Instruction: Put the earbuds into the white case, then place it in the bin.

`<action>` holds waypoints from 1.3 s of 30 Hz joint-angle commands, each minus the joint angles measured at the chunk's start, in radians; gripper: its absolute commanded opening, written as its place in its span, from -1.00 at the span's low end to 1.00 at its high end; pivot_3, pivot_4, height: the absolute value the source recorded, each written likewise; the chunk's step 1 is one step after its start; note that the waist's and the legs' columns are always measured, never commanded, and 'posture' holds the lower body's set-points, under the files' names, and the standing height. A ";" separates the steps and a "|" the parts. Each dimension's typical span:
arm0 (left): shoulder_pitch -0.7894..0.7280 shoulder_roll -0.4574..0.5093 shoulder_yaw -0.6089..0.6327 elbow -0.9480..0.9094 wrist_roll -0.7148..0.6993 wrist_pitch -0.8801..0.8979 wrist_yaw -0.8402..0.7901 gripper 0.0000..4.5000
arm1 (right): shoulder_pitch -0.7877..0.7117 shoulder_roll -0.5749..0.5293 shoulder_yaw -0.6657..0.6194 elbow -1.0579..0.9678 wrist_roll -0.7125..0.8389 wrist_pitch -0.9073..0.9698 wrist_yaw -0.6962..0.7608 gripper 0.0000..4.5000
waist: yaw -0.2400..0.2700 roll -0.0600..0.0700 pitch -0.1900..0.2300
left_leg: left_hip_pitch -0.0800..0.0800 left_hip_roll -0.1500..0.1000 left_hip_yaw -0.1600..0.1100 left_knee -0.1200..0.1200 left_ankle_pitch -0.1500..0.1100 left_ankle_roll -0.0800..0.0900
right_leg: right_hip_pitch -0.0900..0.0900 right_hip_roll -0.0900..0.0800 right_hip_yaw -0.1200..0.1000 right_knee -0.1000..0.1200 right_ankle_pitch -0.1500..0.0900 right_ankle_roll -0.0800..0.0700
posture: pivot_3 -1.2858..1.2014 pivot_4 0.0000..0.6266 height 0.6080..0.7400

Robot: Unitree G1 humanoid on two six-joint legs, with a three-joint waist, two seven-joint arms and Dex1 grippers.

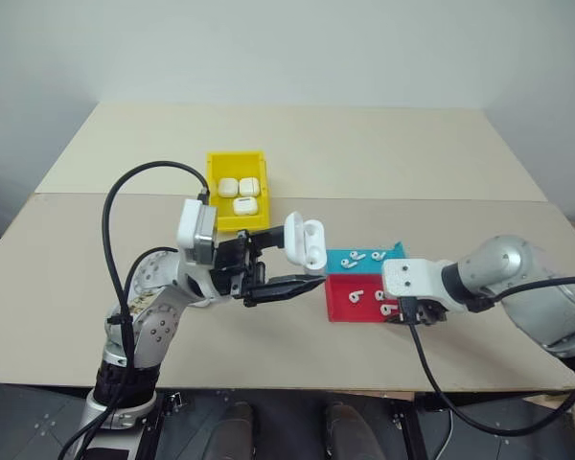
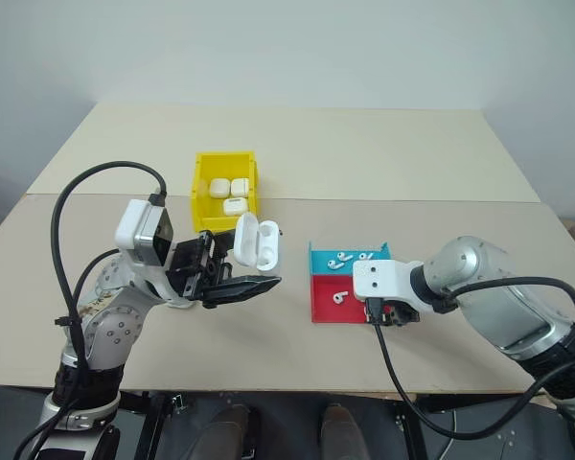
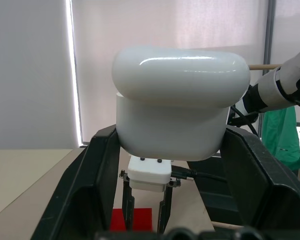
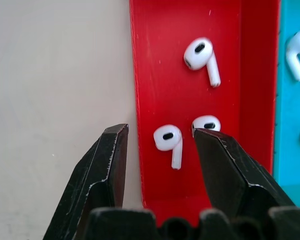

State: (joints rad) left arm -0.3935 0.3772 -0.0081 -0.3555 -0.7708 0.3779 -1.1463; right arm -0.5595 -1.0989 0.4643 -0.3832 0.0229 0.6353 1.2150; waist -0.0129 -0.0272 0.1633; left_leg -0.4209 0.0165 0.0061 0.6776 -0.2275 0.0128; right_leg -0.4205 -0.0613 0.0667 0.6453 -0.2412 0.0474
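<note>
**Both arms out, one clamped, one parted**

We hold our left gripper (image 1: 289, 271) raised before us, fingers apart around the white case they grip, wrist turned so it points toward our right. Our right arm reaches forward with its gripper (image 4: 160, 145) angled downward, the two fingers standing apart.

Nothing here can be read. The white case (image 1: 305, 241) is plain and glossy with no brand mark showing, the yellow bin (image 1: 217, 165) and the red tray (image 4: 160, 75) and blue tray (image 4: 290, 100) carry no labels, and the earbuds (image 4: 169, 140) bear no lettering.
</note>
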 commanded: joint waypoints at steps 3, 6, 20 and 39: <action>-0.025 -0.004 -0.010 -0.009 -0.019 -0.008 -0.002 0.22 | -0.018 0.031 -0.002 0.028 -0.064 -0.042 0.006 0.12 | 0.000 0.000 0.000 | 0.000 0.000 0.000 0.000 0.000 0.000 | 0.000 0.000 0.000 0.000 0.000 0.000 | 0.03 -0.52 1.00; -0.025 -0.002 -0.009 -0.012 -0.020 -0.008 0.002 0.22 | -0.018 0.046 -0.002 0.041 -0.078 -0.052 0.022 0.12 | -0.001 0.000 0.000 | 0.000 0.000 0.000 0.000 0.000 0.000 | 0.000 0.000 0.000 0.000 0.000 0.000 | 0.03 -0.52 1.00; -0.021 0.008 -0.003 -0.029 -0.024 -0.007 0.019 0.22 | -0.012 0.090 0.000 0.101 -0.145 -0.087 0.066 0.12 | -0.001 0.000 0.000 | 0.000 0.000 0.000 0.000 0.000 0.000 | 0.000 0.000 0.000 0.000 0.000 0.000 | 0.03 -0.52 1.00; -0.028 0.008 -0.002 -0.031 -0.026 -0.012 0.026 0.22 | 0.005 0.101 -0.023 0.106 -0.159 -0.076 0.077 -0.73 | 0.000 0.000 0.000 | 0.001 0.000 0.000 0.000 0.000 0.000 | 0.001 0.000 0.000 0.000 0.000 0.000 | 0.03 -0.52 1.00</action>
State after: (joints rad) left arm -0.4088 0.3852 -0.0185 -0.3539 -0.7744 0.3779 -1.1216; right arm -0.5617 -0.9936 0.4695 -0.2650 -0.1362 0.5528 1.2880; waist -0.0133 -0.0271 0.1633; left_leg -0.4204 0.0165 0.0059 0.6776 -0.2275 0.0128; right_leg -0.4198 -0.0612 0.0667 0.6453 -0.2412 0.0474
